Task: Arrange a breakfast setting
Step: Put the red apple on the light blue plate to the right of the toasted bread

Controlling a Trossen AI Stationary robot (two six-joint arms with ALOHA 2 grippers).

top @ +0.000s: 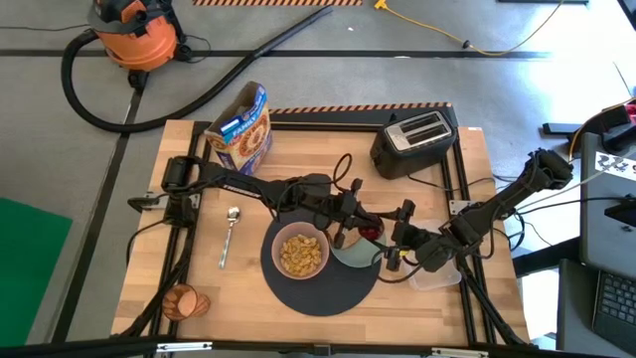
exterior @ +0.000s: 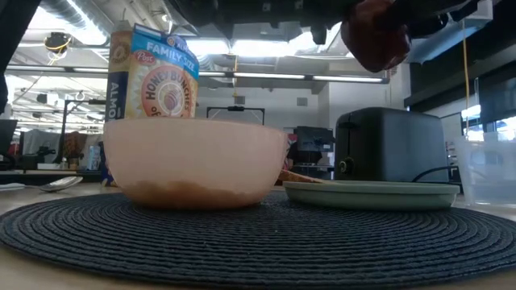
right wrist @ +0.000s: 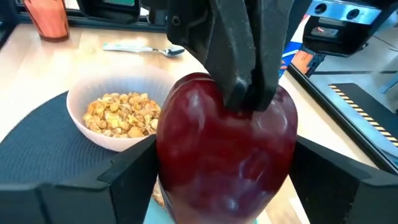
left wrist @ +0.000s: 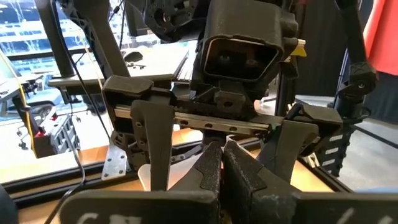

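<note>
Wooden slats form the surface point(top: 199, 298) beneath our large round dark-grey woven mat point(top: 323, 290), which carries a pink bowl point(top: 300, 251) of cereal and, beside the bowl, a pale green plate point(top: 350, 258). Above that plate we see the left gripper point(right wrist: 245, 99) clenched on the stem end of a glossy red apple point(right wrist: 227, 152). Our right gripper point(top: 396, 254) stands released, its fingers either side of the apple.

1. A black toaster point(top: 415, 140) sits at the table's point(top: 467, 169) far edge.
2. A cereal box point(top: 241, 128) stands well apart from the toaster along that edge.
3. An orange vacuum point(top: 133, 32) stands on the floor beyond the cereal box.
</note>
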